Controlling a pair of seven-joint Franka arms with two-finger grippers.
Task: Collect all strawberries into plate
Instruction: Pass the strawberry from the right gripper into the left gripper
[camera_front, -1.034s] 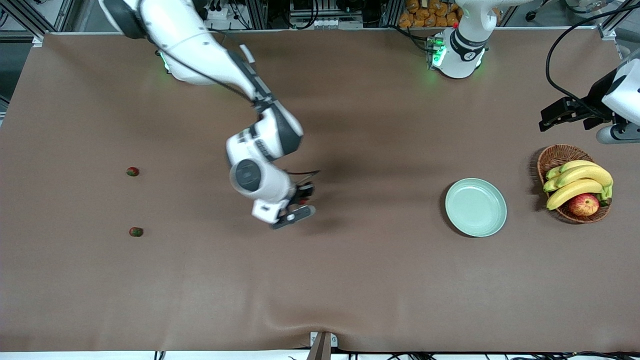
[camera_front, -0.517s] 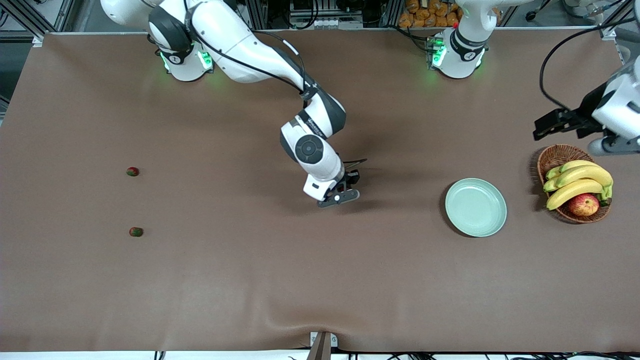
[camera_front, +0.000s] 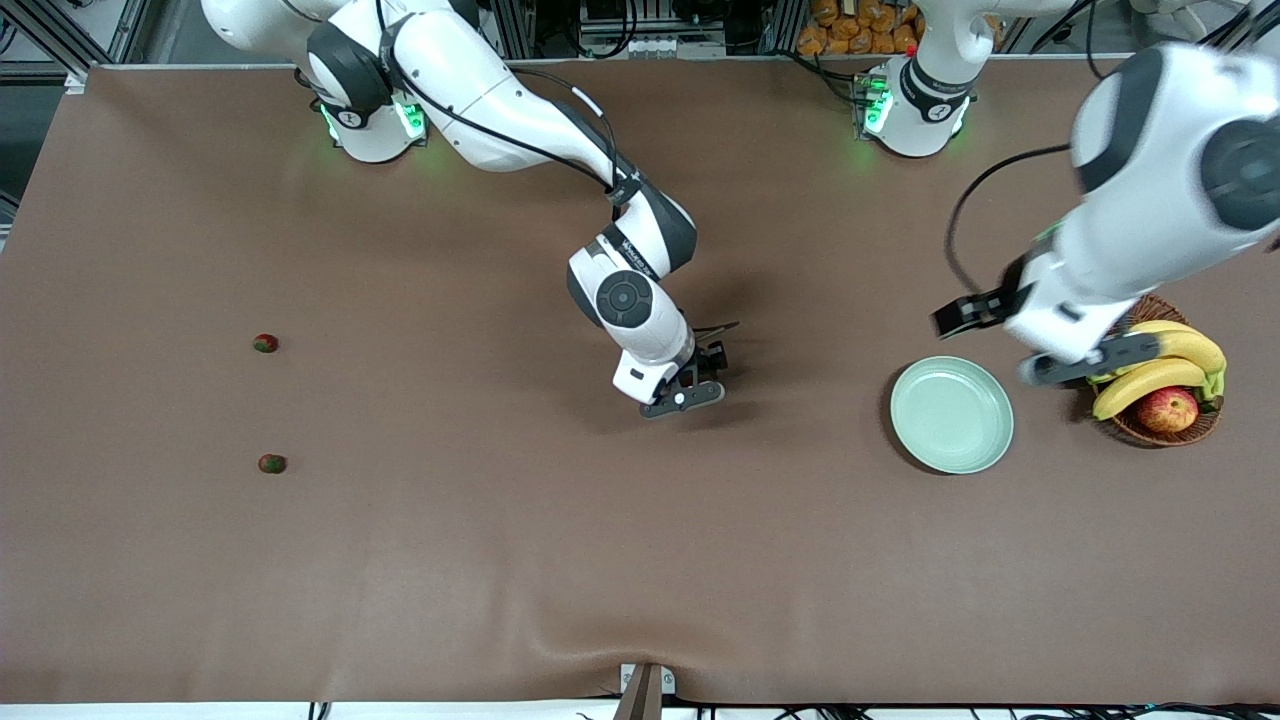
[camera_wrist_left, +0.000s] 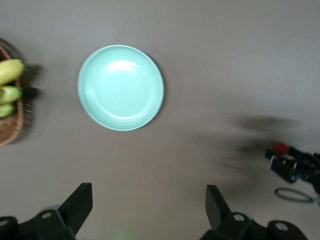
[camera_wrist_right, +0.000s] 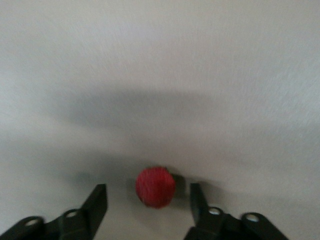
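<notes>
My right gripper (camera_front: 700, 376) is low over the middle of the table, open. A red strawberry (camera_wrist_right: 155, 186) sits between its fingers (camera_wrist_right: 100, 197) and touches neither; from the left wrist it shows as a red spot (camera_wrist_left: 280, 148). Two more strawberries (camera_front: 265, 343) (camera_front: 271, 463) lie toward the right arm's end of the table. The pale mint-green plate (camera_front: 951, 414) (camera_wrist_left: 120, 87) stands bare toward the left arm's end. My left gripper (camera_front: 1030, 340) (camera_wrist_left: 148, 195) hangs open and holds nothing, over the table behind the plate.
A brown wicker basket (camera_front: 1110, 310) (camera_wrist_left: 10, 131) with bananas (camera_front: 1150, 378) and a red-yellow apple (camera_front: 1167, 409) stands beside the plate at the left arm's end. The left arm's big white links (camera_front: 1150, 190) hang above the basket.
The right gripper carried the strawberry toward the plate, stopped at the table's middle and opened, letting it go. The left arm swung in from the table's end to behind the plate.
</notes>
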